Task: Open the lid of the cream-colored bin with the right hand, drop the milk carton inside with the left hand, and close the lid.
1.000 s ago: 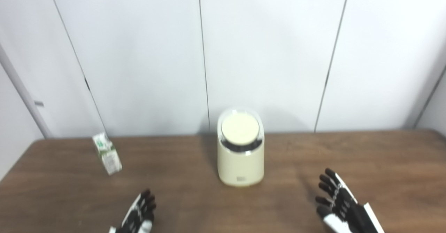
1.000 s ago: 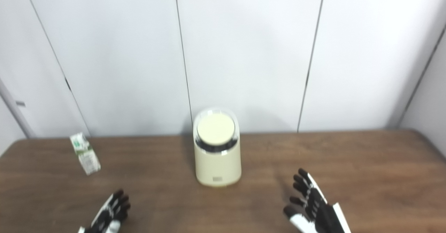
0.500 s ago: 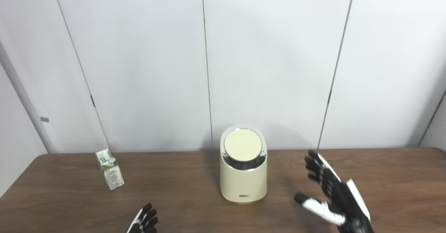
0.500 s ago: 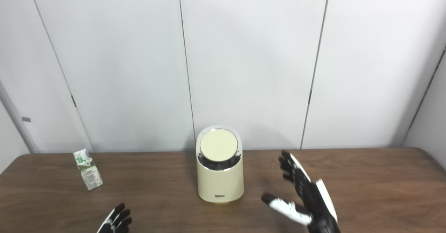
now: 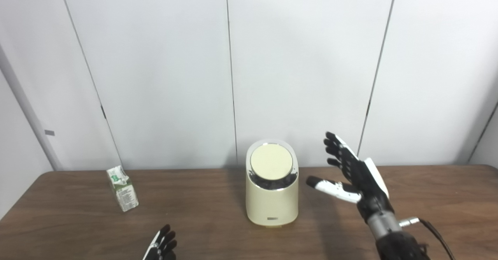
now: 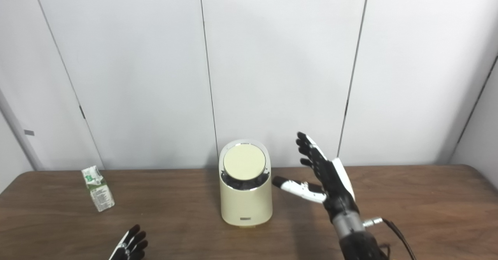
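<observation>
The cream-colored bin [image 5: 272,197] stands upright near the middle of the brown wooden surface [image 5: 447,197], somewhat closer to the far edge than to the near one, with its round lid [image 5: 271,161] closed and tilted toward the camera. The right hand [image 5: 356,174] is raised above the surface just to the right of the bin, at about the height of the lid, its fingers [image 5: 336,149] spread apart and pointing up, the thumb reaching toward the bin's side without touching it; it holds nothing. A narrow gap of bare wood lies between that hand and the bin. The milk carton [image 5: 123,188] stands slightly tilted near the far-left corner, well apart from the bin, with open wood all around it. The left hand [image 5: 161,247] shows only partly at the near edge, left of the bin and nearer than the carton; its visible fingers lie loosely apart and empty. The right half of the surface beyond the raised arm is bare out to its right edge. White wall panels [image 5: 303,65] rise directly behind the far edge.
</observation>
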`<state>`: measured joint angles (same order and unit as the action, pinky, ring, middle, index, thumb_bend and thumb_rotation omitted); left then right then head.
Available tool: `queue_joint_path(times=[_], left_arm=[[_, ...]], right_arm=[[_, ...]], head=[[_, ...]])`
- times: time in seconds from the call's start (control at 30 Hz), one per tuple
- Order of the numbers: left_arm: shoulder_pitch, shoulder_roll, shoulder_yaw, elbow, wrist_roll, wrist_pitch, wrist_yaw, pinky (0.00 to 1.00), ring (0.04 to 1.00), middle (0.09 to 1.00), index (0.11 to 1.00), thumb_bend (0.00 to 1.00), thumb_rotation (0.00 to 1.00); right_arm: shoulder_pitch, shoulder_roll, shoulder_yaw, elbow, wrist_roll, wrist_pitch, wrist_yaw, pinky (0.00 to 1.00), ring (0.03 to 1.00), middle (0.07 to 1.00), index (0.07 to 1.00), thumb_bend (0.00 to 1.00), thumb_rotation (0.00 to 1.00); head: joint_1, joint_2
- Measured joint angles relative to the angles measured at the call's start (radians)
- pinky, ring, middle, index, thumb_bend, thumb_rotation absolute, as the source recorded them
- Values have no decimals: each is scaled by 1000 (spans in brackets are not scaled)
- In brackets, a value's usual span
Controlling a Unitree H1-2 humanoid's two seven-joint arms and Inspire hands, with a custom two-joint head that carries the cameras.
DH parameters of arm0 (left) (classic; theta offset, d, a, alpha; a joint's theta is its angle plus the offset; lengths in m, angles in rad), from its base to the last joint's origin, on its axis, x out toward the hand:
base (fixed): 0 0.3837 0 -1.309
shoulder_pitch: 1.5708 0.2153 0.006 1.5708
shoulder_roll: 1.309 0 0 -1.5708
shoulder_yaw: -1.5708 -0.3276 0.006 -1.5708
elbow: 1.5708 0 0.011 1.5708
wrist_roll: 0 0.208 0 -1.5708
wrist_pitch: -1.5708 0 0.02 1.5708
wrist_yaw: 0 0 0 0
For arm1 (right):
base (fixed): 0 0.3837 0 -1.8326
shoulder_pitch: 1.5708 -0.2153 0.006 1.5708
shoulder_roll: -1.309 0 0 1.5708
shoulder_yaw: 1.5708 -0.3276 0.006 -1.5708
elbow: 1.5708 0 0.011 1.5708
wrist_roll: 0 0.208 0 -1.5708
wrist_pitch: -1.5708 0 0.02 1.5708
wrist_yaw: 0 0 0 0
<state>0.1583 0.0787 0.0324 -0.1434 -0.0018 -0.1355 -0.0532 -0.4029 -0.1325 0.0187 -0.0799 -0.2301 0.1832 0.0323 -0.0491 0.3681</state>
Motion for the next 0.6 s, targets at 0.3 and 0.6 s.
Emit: queue_joint_path(times=[0.3, 0.6], left_arm=[[-4, -1, -8, 1, 11, -1, 0, 933, 922, 938, 998, 295, 699], [-5, -3, -13, 1, 12, -1, 0, 929, 919, 932, 992, 298, 709]], right_arm=[[-145, -29, 64, 191, -76, 2, -3, 828, 895, 890, 899, 872, 362], [-231, -52, 89, 295, -104, 8, -3, 821, 877, 880, 896, 877, 363]], head=[[6, 5], [17, 20]])
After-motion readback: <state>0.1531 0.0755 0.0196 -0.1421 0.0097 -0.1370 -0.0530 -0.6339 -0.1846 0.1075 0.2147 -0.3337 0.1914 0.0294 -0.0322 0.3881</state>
